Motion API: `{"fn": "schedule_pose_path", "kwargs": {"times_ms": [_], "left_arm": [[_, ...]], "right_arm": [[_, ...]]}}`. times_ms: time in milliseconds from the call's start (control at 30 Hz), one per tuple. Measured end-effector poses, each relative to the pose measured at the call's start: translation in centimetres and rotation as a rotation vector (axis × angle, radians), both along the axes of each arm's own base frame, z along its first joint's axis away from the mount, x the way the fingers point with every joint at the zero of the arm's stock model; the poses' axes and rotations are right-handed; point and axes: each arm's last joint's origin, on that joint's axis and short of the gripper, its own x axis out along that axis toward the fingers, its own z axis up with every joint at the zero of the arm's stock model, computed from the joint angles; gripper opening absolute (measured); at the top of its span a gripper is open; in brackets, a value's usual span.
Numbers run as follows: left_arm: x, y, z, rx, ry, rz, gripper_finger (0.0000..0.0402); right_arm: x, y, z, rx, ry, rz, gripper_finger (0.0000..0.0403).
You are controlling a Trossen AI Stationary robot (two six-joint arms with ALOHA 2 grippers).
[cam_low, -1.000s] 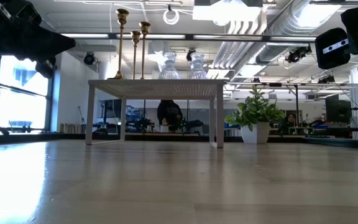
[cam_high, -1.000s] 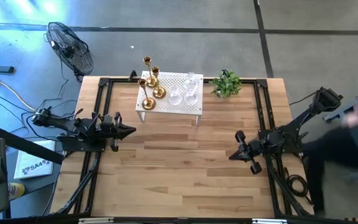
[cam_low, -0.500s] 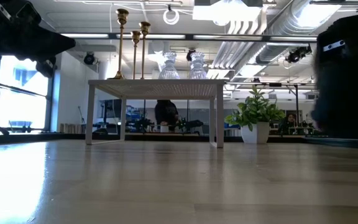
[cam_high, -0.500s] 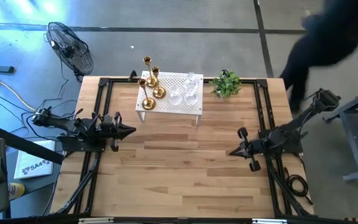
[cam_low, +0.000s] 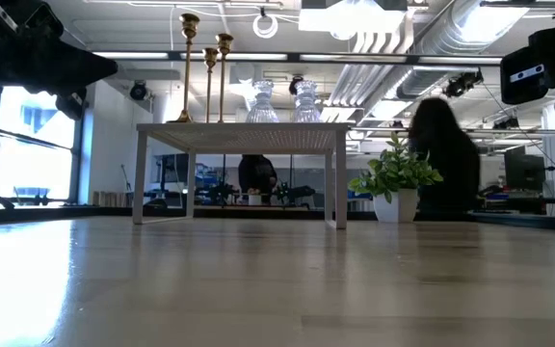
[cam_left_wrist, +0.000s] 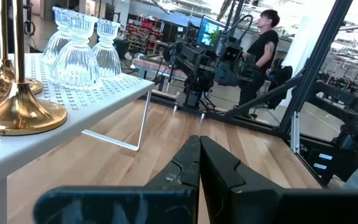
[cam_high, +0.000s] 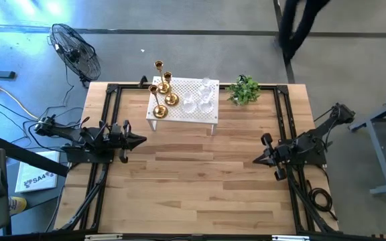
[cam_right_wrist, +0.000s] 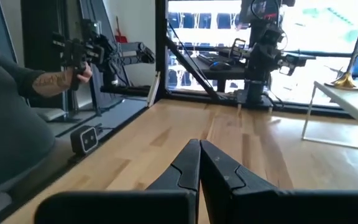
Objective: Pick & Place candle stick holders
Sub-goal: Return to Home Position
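Three gold candle stick holders (cam_high: 161, 88) and several clear glass ones (cam_high: 200, 97) stand on their round bases on a white perforated stand (cam_high: 179, 118) at the table's far middle. The left wrist view shows a gold base (cam_left_wrist: 17, 112) and the glass ones (cam_left_wrist: 79, 53) on that stand. My left gripper (cam_high: 143, 140) is shut and level over the table's left side, pointing right, well short of the stand. My right gripper (cam_high: 254, 161) is shut and level over the right side, pointing left. Both touch nothing.
A small potted plant (cam_high: 245, 89) stands right of the stand at the far edge. Black frame rails (cam_high: 110, 120) run along both table sides. A person (cam_low: 446, 159) walks past beyond the far right corner. A fan (cam_high: 76, 50) stands on the floor at far left.
My right arm has drawn back a little toward the table's right edge, its gripper still shut and level. A person beside the table's right side has walked round toward the far edge. The holders have stayed where they were.
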Motion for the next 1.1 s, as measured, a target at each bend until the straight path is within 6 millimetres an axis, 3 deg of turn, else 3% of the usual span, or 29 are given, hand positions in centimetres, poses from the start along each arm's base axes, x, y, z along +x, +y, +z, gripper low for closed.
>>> {"fn": "schedule_pose_path", "kwargs": {"times_ms": [267,667,867,1100], "left_arm": [[0.0,0.0,0.0,-0.004,0.000,0.002,0.0000],[0.0,0.1,0.0,-0.006,-0.002,0.033,0.0000],[0.0,0.1,0.0,0.025,0.002,0.023,0.0000],[0.0,0.0,0.0,0.031,0.010,0.016,0.0000]], "right_arm": [[-0.6,-0.8,0.3,-0.062,-0.073,-0.044,0.0000],[0.1,-2.4,0.2,-0.115,-0.072,-0.173,0.0000],[0.2,-2.5,0.0,-0.015,-0.024,0.018,0.0000],[0.4,-2.9,-0.1,0.046,0.004,-0.011,0.0000]]}}
